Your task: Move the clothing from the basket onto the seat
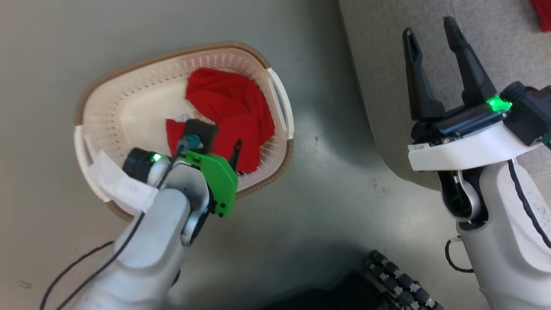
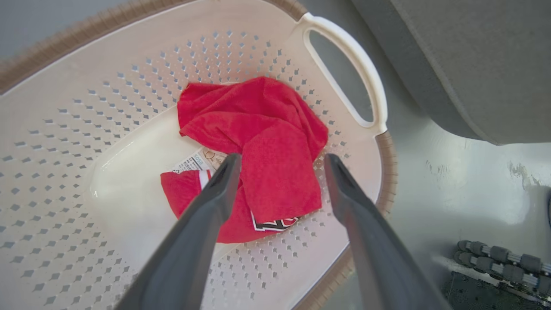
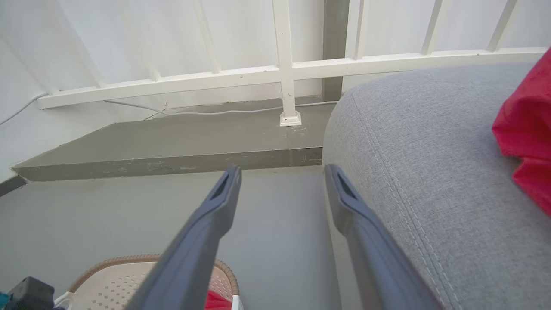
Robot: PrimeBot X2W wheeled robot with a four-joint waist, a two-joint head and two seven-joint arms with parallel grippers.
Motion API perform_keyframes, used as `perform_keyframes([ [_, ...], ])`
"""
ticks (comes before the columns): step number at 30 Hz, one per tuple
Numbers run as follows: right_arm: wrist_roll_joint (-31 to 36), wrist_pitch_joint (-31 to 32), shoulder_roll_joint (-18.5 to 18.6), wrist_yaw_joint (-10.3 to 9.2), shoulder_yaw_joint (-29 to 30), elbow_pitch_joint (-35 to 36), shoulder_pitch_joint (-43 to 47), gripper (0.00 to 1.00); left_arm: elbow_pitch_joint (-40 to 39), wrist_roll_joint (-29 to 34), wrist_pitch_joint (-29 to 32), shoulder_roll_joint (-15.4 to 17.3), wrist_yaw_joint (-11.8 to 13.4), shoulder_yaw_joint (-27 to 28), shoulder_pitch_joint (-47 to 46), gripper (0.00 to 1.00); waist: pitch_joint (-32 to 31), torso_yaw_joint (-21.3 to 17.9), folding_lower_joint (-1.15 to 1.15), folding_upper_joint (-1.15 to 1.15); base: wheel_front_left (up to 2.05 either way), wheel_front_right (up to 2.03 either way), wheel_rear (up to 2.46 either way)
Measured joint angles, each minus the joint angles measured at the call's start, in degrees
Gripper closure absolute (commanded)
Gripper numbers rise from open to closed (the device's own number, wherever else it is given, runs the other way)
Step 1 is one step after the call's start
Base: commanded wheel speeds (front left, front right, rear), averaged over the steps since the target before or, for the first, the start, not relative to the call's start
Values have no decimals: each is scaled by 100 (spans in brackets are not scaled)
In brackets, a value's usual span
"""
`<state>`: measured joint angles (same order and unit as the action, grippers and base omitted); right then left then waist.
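L forearm (image 1: 146, 254): pale grey rounded shell. Black cable (image 1: 107, 258) run along it. White wrap (image 1: 116, 183) taped nr wrist. Green plate (image 1: 217, 181) fitted at wrist, small holes along edge. Green LED (image 1: 156, 157) lit on black collar.
L gripper (image 2: 282, 160): fingers (image 2: 202, 224) long, dark grey, tapered, slot recessed nr tip.
R gripper (image 1: 429, 26): same black fingers, white flange (image 1: 465, 153), R LED (image 1: 497, 103) green, R cable (image 1: 523, 198) black.
Rollers (image 1: 400, 284) at base: dark w/ grey bands.

Red clothing (image 2: 267, 129) crumpled in cream basket (image 2: 86, 129), another piece (image 3: 525, 125) on grey seat (image 3: 430, 172)
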<state>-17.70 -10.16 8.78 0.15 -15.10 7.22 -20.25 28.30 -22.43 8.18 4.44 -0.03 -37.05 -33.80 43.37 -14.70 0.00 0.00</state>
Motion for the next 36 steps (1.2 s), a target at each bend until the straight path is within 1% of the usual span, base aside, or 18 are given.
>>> perform_keyframes([
  [5, -16, -130, -119, 34, -23, -62, -171, 0, 475, -10, 188, 73, -52, 90, -275, 0, 391, -185, 0, 0, 0, 0, 0],
  [10, -52, -199, -257, 55, -101, -221, -271, 0, 887, -107, 247, 208, -102, 303, -449, 0, 690, -412, 0, 0, 0, 0, 0],
  [17, -54, -298, -336, 105, -151, -411, -303, 0, 1339, -219, 289, 229, -154, 475, -736, 0, 995, -702, 0, 0, 0, 0, 0],
  [21, -60, -321, -359, 133, -193, -494, -384, 0, 1607, -255, 339, 257, -158, 554, -827, 0, 1115, -827, 0, 0, 0, 0, 0],
  [23, -60, -350, -378, 133, -193, -536, -419, 0, 1735, -289, 337, 249, -200, 588, -878, 0, 1156, -875, 0, 0, 0, 0, 0],
  [28, -62, -369, -412, 136, -199, -628, -421, 0, 2027, -555, 404, 243, -211, 761, -964, 0, 1204, -941, 0, 0, 0, 0, 0],
  [30, -63, -378, -438, 180, -204, -657, -426, 0, 2158, -589, 492, 245, -279, 782, -1008, 0, 1208, -952, 0, 0, 0, 0, 0],
  [36, -112, -414, -494, 220, -219, -760, -498, 0, 2517, -847, 783, 218, -457, 834, -1105, 0, 1203, -979, 0, 0, 0, 0, 0],
])
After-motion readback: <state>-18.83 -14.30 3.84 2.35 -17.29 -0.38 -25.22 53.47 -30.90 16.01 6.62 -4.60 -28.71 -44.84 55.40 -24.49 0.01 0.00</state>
